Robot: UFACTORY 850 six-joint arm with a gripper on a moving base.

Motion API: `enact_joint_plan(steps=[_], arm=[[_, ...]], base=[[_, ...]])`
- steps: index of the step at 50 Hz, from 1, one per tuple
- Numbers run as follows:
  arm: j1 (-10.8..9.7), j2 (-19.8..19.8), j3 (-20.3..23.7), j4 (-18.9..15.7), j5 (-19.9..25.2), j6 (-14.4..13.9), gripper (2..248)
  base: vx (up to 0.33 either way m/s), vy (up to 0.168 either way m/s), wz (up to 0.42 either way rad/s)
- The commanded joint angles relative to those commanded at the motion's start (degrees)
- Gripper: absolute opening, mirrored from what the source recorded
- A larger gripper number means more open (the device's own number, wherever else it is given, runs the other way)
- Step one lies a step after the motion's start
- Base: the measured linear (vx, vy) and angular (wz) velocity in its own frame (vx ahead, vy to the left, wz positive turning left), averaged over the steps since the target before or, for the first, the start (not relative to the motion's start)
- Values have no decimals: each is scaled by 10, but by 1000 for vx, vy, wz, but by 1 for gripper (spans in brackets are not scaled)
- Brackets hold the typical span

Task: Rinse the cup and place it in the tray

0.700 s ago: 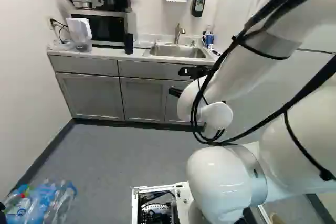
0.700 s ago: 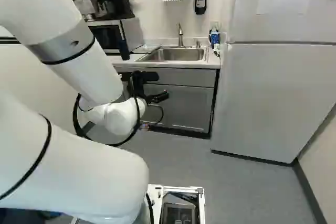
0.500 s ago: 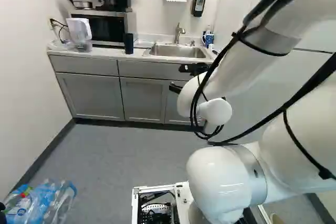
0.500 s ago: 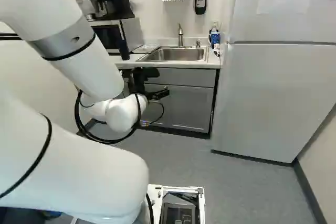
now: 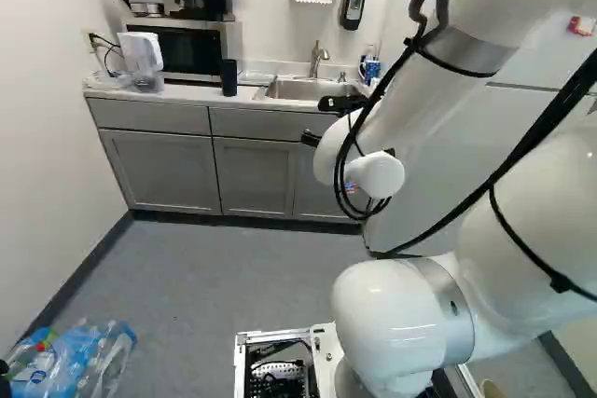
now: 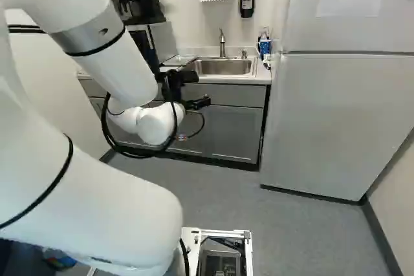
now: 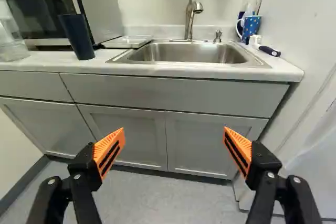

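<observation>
My gripper (image 6: 197, 103) hangs in front of the counter's cabinets in the right base view. In the wrist view the gripper (image 7: 174, 134) is open, its orange pads wide apart with nothing between them. The dark blue cup (image 7: 77, 36) stands upright on the counter beside the microwave, ahead of the gripper and off to one side. Between cup and sink lies a shallow, clear-looking tray (image 7: 127, 42), with nothing visible in it. The steel sink (image 7: 184, 53) with its faucet (image 7: 191, 17) lies ahead, beyond the counter's front edge.
A blue patterned mug (image 7: 251, 26) and small items stand at the sink's far side from the cup. A microwave (image 7: 39, 11) and clear pitcher (image 5: 142, 55) share the counter. The refrigerator (image 6: 336, 114) stands beside it. Bagged bottles (image 5: 75, 361) lie on the floor.
My arm has shifted, lifting the gripper somewhat against the cabinets in the right base view. The base, cup and tray have stayed where they were.
</observation>
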Motion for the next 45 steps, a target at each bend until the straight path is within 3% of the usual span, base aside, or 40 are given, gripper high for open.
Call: enact_joint_plan(steps=[45], arm=[[-7, -36, -96, 0, 0, 0, 247]], base=[[0, 0, 0]])
